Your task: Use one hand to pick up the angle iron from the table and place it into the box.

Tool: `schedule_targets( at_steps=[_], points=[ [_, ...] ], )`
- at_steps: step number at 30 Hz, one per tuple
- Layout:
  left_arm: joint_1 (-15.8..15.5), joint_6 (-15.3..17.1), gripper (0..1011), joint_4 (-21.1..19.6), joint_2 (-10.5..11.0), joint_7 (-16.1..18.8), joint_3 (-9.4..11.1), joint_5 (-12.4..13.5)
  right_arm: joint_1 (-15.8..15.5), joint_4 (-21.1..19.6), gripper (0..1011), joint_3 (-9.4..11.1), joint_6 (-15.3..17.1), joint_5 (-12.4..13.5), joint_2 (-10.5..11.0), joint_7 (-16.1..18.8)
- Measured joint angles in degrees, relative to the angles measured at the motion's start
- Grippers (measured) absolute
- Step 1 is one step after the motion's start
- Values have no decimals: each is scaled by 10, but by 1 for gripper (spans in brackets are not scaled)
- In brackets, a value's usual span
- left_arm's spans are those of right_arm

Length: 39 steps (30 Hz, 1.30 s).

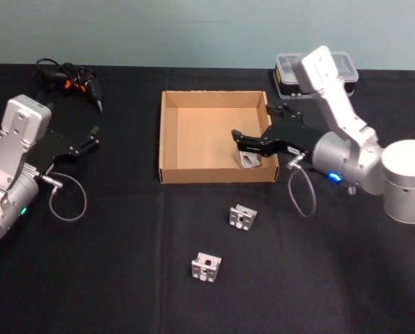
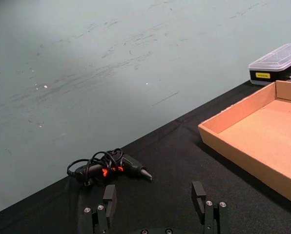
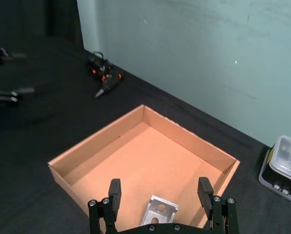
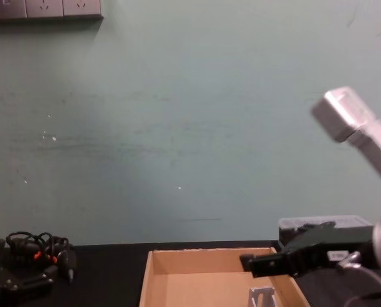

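Observation:
The tan cardboard box (image 1: 167,132) stands at the middle back of the black table (image 1: 110,271). One silver angle iron (image 1: 249,161) lies on the box floor near its front right corner. My right gripper (image 1: 239,139) hovers just above it, open, with nothing between its fingers. In the right wrist view the angle iron (image 3: 159,210) rests on the box (image 3: 101,141) floor below the spread fingers (image 3: 115,192). Two more angle irons (image 1: 242,217) (image 1: 206,266) lie on the table in front of the box. My left gripper (image 1: 92,137) stays open at the far left.
A black tool with looped cables and orange marks (image 1: 72,80) lies at the back left. A black plastic case with a clear lid (image 1: 317,73) sits behind the box's right corner, under my right arm. The wall rises right behind the table.

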Motion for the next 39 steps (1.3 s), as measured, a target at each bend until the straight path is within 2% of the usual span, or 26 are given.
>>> schedule_targets(
  at_steps=[5,6,12,13,21,24,25,30,39],
  points=[
    [0,0,1011,0,0,0,0,0,-35,-60,1002,19,0,26,30,10],
    [0,0,1011,0,0,0,0,0,-49,-82,1002,25,0,32,43,13],
    [0,0,1012,0,0,0,0,0,-98,-152,1003,39,1,51,87,27],
    [0,0,1011,0,0,0,0,0,-113,-170,1003,44,0,57,100,31],
    [0,0,1011,0,0,0,0,0,-170,-232,1003,55,-2,80,151,50],
    [0,0,1011,0,0,0,0,0,-181,-246,1003,44,3,81,171,58],
    [0,0,1011,0,0,0,0,0,-181,-246,1003,44,3,81,171,58],
    [0,0,1011,0,0,0,0,0,-178,-249,1003,17,16,81,188,75],
    [0,0,1011,0,0,0,0,0,-161,-235,1003,-29,35,72,197,85]
  ],
)
